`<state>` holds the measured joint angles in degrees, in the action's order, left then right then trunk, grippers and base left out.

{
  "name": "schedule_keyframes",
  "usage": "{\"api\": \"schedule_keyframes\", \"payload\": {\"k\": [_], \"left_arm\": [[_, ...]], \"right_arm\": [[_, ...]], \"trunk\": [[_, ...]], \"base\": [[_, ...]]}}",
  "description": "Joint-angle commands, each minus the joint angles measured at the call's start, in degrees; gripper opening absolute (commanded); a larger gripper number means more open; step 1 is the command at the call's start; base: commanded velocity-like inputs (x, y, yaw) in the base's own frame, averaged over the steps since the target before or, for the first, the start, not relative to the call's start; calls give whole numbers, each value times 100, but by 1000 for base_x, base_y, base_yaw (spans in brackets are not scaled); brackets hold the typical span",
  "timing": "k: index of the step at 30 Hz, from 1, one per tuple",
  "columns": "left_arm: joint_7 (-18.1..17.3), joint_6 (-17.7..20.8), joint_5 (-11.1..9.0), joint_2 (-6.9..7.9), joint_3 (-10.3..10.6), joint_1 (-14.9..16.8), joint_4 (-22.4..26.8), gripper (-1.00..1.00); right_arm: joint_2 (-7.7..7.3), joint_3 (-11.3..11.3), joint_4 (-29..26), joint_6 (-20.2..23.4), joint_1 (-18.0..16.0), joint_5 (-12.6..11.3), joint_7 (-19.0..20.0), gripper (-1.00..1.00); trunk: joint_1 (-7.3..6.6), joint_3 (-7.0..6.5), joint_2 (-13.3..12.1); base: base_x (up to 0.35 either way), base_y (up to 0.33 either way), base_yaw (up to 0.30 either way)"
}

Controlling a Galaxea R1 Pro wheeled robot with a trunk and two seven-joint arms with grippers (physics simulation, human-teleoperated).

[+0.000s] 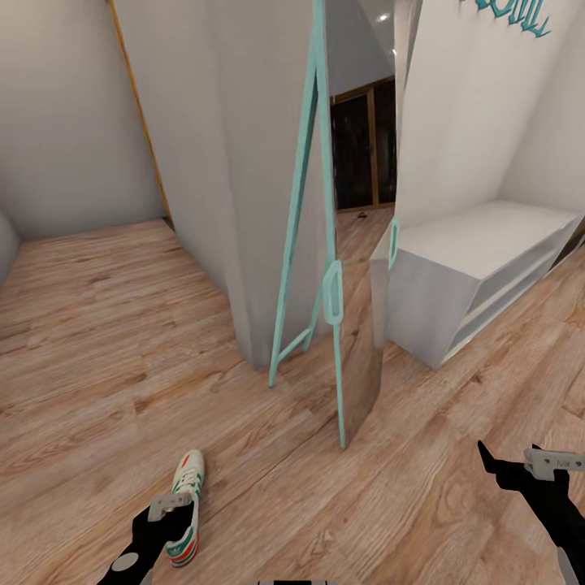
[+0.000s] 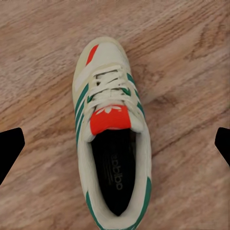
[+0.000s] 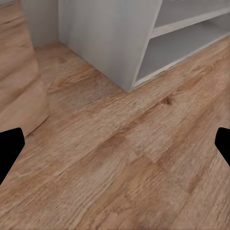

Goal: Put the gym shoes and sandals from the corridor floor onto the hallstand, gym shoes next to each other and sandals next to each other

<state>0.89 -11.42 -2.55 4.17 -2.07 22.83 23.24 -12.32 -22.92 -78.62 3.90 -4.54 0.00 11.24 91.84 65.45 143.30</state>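
Observation:
One gym shoe (image 1: 187,505), cream with green stripes and a red-orange tongue patch, lies on the corridor floor (image 1: 97,341) near me at the lower left. My left gripper (image 1: 172,520) hovers right over it, open. In the left wrist view the gym shoe (image 2: 112,134) lies centred between the spread fingers (image 2: 9,149), untouched. My right gripper (image 1: 508,457) hangs open over bare planks at the lower right, with nothing between its fingers (image 3: 223,143). The hallstand (image 1: 487,244), pale grey-white with open shelves, stands at the right, and its corner (image 3: 110,43) lies ahead of the right gripper. The sandals are out of view.
A teal-framed leaning mirror (image 1: 325,276) stands in the middle, between the shoe and the hallstand, against a white wall corner (image 1: 236,203). Wood flooring stretches away to the left and in front of the hallstand.

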Motion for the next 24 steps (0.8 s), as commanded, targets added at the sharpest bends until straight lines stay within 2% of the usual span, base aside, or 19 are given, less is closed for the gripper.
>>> {"api": "schedule_keyframes", "payload": {"k": [1, 16, 24], "left_arm": [[7, -21, -26, 0, 5, 2, -4, 100], [11, -422, -18, -5, 5, 37, 9, 100], [8, -453, 3, 0, 6, 39, 340, 100]], "right_arm": [[2, -11, -7, 32, -3, 0, 36, 100], [2, -11, -20, 32, -3, 0, 36, 100], [2, -11, -22, 32, -3, 0, 36, 100]], "trunk": [[-1, 5, 2], [-1, 5, 2], [-1, 5, 2]], "base": [[28, -20, 0], [6, -4, 0], [0, 0, 0]]}}
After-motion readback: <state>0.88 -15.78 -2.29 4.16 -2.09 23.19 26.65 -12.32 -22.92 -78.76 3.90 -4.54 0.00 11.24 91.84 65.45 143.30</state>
